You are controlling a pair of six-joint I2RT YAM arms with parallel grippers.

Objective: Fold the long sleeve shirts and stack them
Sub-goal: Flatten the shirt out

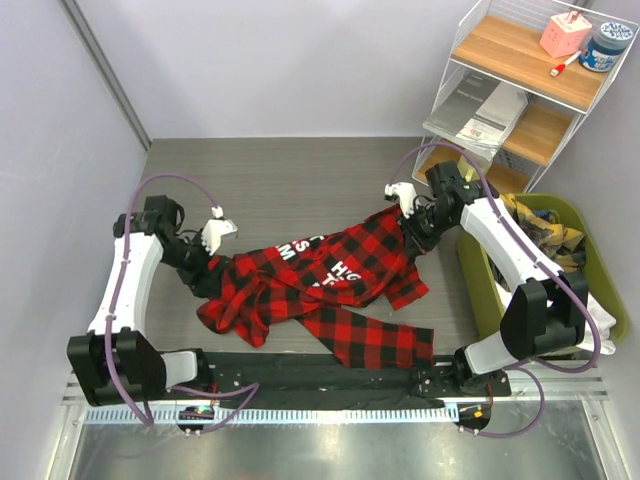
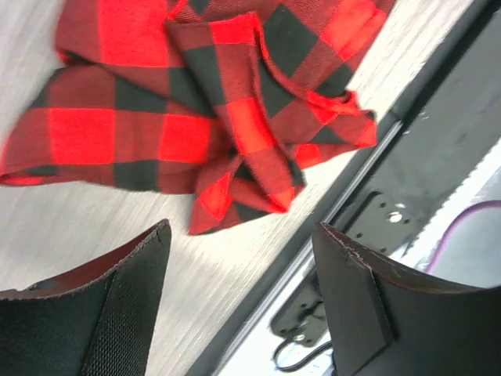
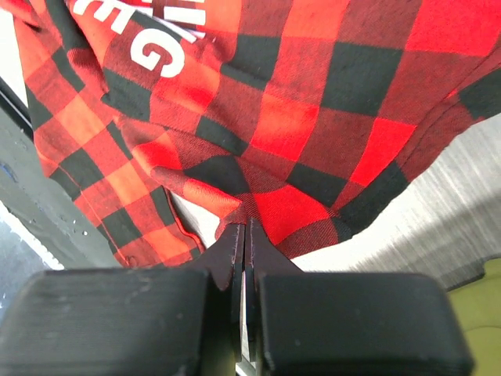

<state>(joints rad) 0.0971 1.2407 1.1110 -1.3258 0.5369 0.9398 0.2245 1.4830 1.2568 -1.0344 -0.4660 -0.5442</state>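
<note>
Two claws: R claw (image 3: 244, 227) pinches shirt (image 1: 335, 280) edge, L claw (image 2: 241, 233) spread over bare table (image 2: 70, 215) beside crumpled hem.

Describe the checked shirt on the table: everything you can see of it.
The shirt is red-and-black check, a soft woven cloth that looks like flannel, with white lettering on it. It lies crumpled and unfolded on the table, bunched at its left end, with a long flap, perhaps a sleeve, trailing toward the near edge. The right gripper is shut on a fold at its far right corner. The left gripper is open by the bunched left end, not touching it.
</note>
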